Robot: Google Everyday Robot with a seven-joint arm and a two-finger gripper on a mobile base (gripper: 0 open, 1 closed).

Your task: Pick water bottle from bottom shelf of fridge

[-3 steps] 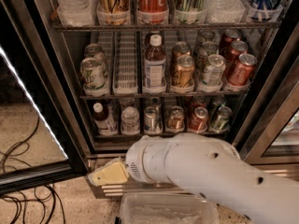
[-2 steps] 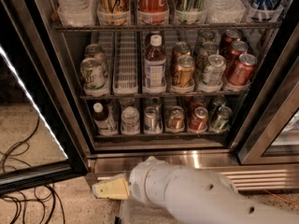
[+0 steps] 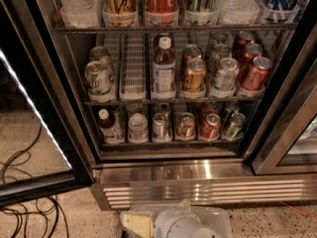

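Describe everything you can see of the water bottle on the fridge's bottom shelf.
The water bottle is small, clear ribbed plastic with a white cap, contents clear. It stands upright at the front of the bottom shelf, second lane from the left, between a dark-liquid bottle and a silver can. Nothing grips it: the pincer is low in view, in front of the fridge.

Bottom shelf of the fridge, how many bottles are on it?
2. The dark-liquid bottle at far left, and the water bottle just right of it; more may hide behind. The gripper is low, in front of the grille.
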